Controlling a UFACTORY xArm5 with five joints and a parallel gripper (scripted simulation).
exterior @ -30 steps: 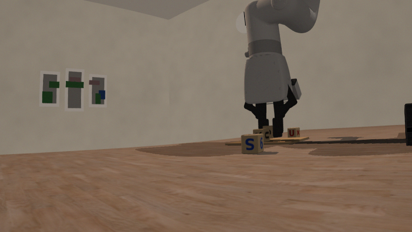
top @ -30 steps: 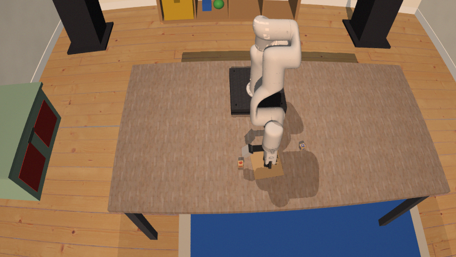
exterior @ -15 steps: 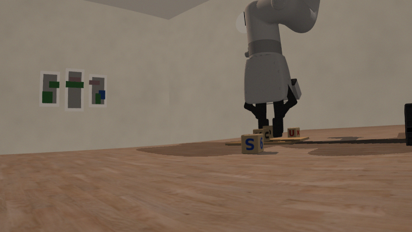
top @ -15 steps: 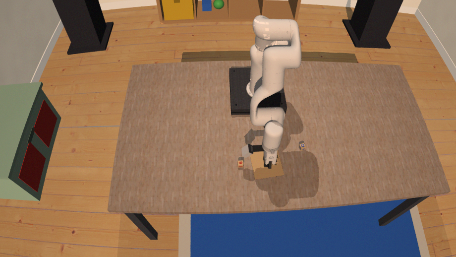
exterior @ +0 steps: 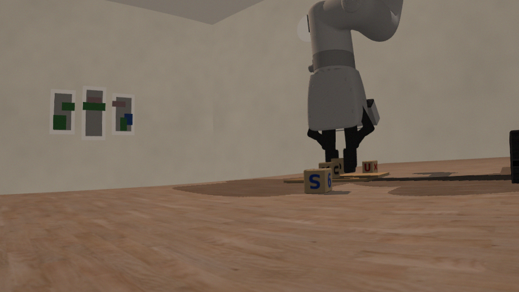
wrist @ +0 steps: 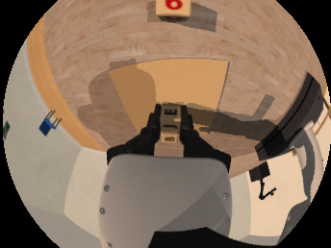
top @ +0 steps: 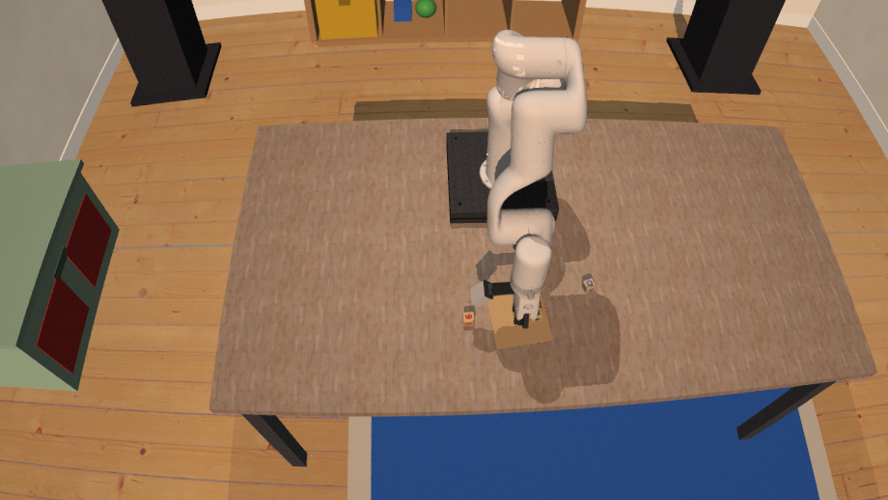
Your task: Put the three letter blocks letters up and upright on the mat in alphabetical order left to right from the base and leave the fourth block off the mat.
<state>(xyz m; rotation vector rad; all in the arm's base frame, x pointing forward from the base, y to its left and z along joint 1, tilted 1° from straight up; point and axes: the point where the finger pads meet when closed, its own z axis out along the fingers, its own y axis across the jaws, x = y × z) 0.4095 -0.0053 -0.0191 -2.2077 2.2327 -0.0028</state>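
Note:
My gripper [top: 525, 321] [exterior: 340, 164] [wrist: 170, 111] is shut on a wooden block [wrist: 170, 118] over the mat [top: 521, 339] [exterior: 379, 175] [wrist: 192, 77]. Dark E and J marks show on the held block in the wrist view. In the exterior view it appears slightly raised; its underside is hidden. A block marked B [wrist: 169, 138] stands beside it, on the mat. The red 6 block [top: 468, 319] [exterior: 369, 167] [wrist: 173, 7] lies on the table, left of the mat in the top view. A block with a blue round mark [top: 589, 284] [exterior: 317, 181] lies right of the mat.
The arm's black base plate [top: 465, 180] stands behind the mat on the wooden table [top: 347, 266]. The table's front edge [top: 403, 412] lies beyond the mat. The arm hides part of the mat in the top view, and its shadow falls across the mat and table.

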